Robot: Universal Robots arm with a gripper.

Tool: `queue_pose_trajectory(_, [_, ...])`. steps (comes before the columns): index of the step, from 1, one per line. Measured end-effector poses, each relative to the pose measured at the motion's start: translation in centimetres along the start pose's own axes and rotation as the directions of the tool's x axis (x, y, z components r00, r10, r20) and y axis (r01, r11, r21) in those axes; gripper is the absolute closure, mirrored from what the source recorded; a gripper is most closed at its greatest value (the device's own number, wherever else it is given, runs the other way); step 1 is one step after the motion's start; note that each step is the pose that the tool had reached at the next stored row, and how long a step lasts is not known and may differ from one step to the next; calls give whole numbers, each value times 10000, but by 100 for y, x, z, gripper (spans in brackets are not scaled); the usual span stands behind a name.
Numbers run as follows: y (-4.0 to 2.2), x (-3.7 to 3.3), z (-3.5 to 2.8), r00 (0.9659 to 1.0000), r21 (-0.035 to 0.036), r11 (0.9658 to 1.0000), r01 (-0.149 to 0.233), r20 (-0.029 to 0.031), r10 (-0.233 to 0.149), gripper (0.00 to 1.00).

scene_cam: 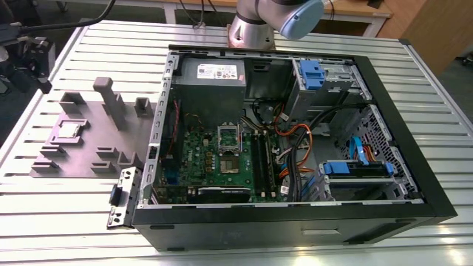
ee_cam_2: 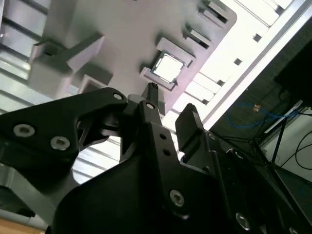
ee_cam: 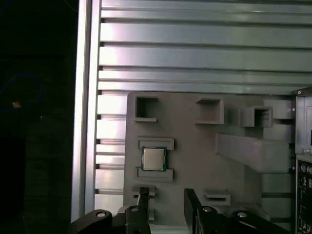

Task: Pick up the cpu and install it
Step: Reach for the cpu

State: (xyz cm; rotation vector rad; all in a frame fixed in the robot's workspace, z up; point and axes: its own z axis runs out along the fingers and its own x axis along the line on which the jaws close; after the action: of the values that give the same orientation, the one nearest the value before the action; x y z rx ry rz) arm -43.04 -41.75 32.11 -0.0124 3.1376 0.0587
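The work stands at the pick-up step, with nothing grasped yet. The cpu [scene_cam: 70,129] lies in its shallow seat on the grey holder plate [scene_cam: 83,151]. The plate rests on the slatted counter [scene_cam: 74,221] at the exterior view's left, just beside the open computer case [scene_cam: 296,230]. In both wrist views the chip sits flat with its silver top up, between two low grey lips of the seat.

The gripper [ee_cam: 165,199] hangs over the plate, released, its two black fingers [ee_cam: 143,195] spread with nothing between them. In the first wrist view the cpu [ee_cam: 153,159] is near the fingertips but apart from them, not yet between them. The second wrist view shows the same gap between the gripper [ee_cam_2: 170,100] and the chip [ee_cam_2: 168,67]. The fingers stand well above the plate.

Inside the case, the socket [scene_cam: 229,145] on the green board shows a dark centre in a silver frame, so I judge that nothing has been installed.

As I judge it, a grasp from here calls for centring the fingers over the chip. They should line up with the two sides the lips leave free, then go down straight. The chip is thin, so the fingertips must reach low enough to catch its edges without tipping it.
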Motion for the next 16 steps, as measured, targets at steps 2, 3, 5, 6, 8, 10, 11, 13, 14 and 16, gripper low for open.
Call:
queue_pose_trajectory(2, [-1, 67, 37, 10000, 0, 10000, 0, 0, 0, 57])
queue_pose_trajectory(3, [0, 71, 57, 10000, -2, 10000, 0, 3, 0, 46])
queue_pose_trajectory(5, [1, 71, 68, 10000, 5, 10000, 2, -3, -2, 46])
queue_pose_trajectory(6, [1, 71, 68, 10000, 9, 10000, 1, -3, -1, 40])
queue_pose_trajectory(8, [2, 72, 69, 10000, 13, 10000, 0, -4, 0, 40])
queue_pose_trajectory(10, [1, 72, 97, 10000, 11, 10000, 0, -1, 0, 40])
queue_pose_trajectory(11, [1, 72, 114, 10000, 12, 10000, 1, -2, -1, 40])
queue_pose_trajectory(13, [0, 72, 150, 10000, 12, 10000, 1, -2, -1, 40])
queue_pose_trajectory(14, [0, 72, 169, 10000, 12, 10000, 0, -3, 0, 40])
queue_pose_trajectory(16, [-1, 72, 205, 10000, 16, 10000, -1, -2, 1, 40])
